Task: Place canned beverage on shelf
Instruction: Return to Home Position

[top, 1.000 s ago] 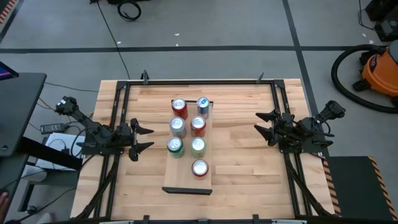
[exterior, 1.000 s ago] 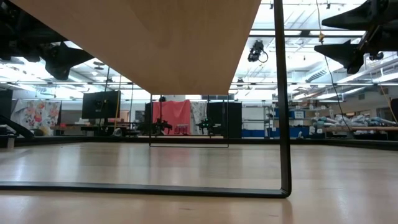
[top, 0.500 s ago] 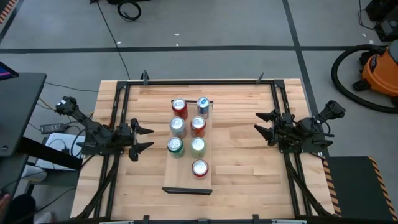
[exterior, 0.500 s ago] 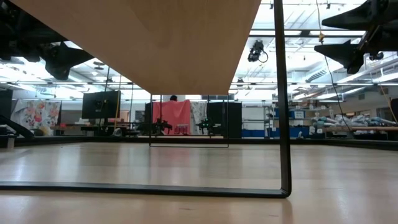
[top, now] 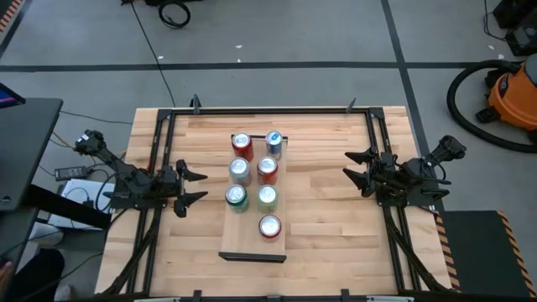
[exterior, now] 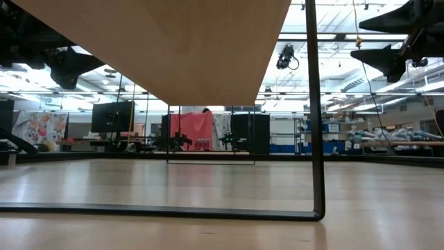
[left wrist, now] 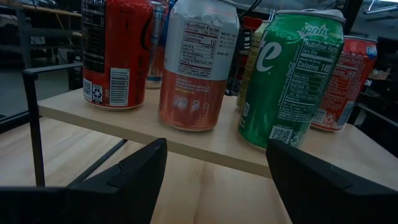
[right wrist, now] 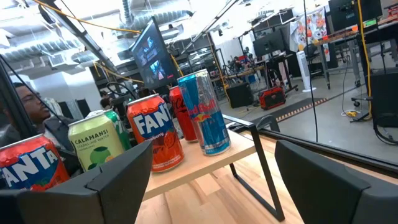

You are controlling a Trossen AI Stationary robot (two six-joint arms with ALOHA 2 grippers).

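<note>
The shelf (top: 252,243) is a long light-wood board on dark metal legs in the middle of the table. Several cans stand upright on it in two rows, among them a red can (top: 242,146), a blue can (top: 273,143), a green Sprite can (left wrist: 292,74) and an orange Fanta can (right wrist: 154,134). My left gripper (top: 195,186) hovers open to the left of the shelf, pointing at the cans. My right gripper (top: 357,168) hovers open to the right of it, pointing at the cans. Neither holds anything. The low view shows the board's underside (exterior: 173,48) and one leg (exterior: 316,139).
A dark metal frame (top: 268,110) runs around the plank tabletop. The near end of the shelf board, in front of the last can (top: 269,226), is bare. An orange vacuum cleaner (top: 503,92) stands on the floor at the far right. A person (top: 33,281) is at the near left, off the table.
</note>
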